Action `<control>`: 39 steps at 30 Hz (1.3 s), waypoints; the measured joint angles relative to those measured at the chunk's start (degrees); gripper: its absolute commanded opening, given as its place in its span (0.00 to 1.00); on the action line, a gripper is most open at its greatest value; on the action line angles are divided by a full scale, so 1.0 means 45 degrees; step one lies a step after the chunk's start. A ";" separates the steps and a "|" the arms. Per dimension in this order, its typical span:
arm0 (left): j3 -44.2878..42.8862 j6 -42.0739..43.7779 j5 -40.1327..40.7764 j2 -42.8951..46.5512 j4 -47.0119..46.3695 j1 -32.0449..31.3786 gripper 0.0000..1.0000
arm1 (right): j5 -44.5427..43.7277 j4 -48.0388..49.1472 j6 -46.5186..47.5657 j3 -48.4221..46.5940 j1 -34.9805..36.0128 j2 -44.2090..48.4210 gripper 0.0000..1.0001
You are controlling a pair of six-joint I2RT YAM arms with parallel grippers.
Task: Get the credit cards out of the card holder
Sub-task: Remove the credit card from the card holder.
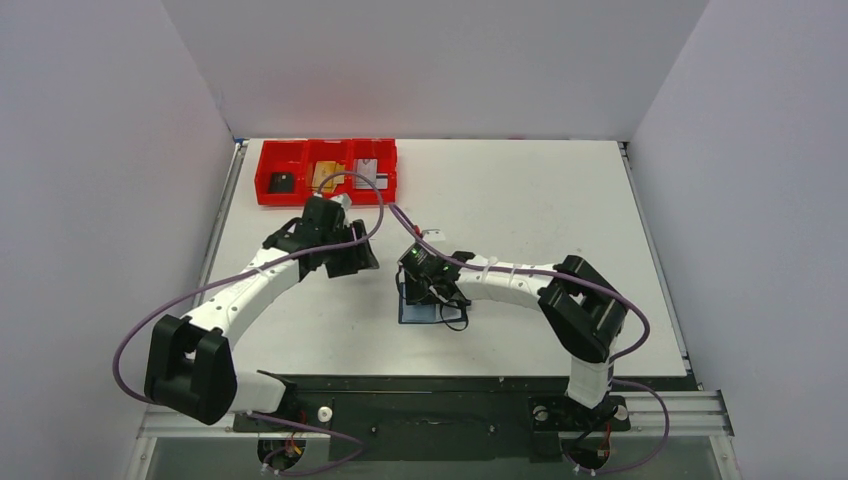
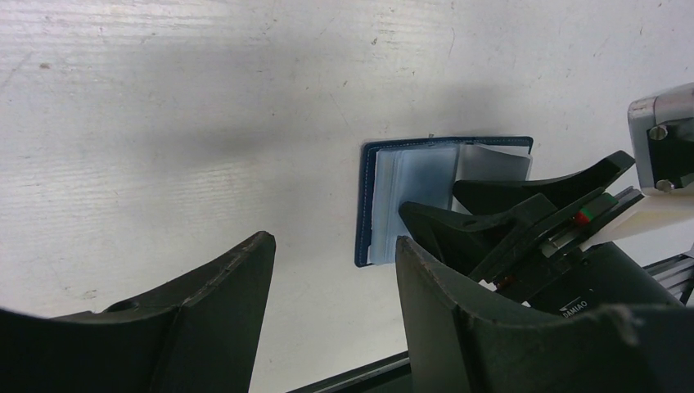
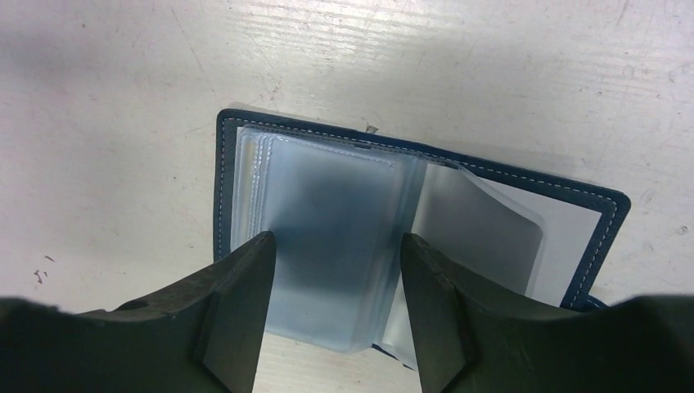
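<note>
The card holder (image 1: 413,312) lies open on the table, navy cover down, its blue-grey plastic pockets (image 3: 327,196) facing up. My right gripper (image 3: 335,237) hangs just above it, open, its fingers straddling the left stack of pockets, with nothing held. In the left wrist view the card holder (image 2: 409,184) shows with the right gripper's fingers (image 2: 507,205) over it. My left gripper (image 2: 331,237) is open and empty above bare table, left of the holder. The credit cards lie in the red tray: black (image 1: 282,182), tan-gold (image 1: 325,175), silvery-grey (image 1: 367,172).
The red three-compartment tray (image 1: 262,172) stands at the table's far left. The left arm (image 1: 260,285) reaches toward it, with its cable looping back to its own gripper. White walls close in on three sides.
</note>
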State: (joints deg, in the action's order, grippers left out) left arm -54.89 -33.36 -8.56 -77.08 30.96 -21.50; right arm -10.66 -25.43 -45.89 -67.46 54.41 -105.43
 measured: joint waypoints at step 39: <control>0.1146 -0.2166 -0.1647 -0.2642 -0.2603 -0.2108 0.36 | 0.3672 0.6042 -0.0389 0.3808 -0.1608 0.1107 0.00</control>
State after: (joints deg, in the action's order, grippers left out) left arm -49.74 -43.11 -15.97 -88.97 19.25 -30.98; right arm 5.87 1.76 -47.64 -50.33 47.18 -100.44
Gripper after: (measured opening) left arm 0.363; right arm 0.005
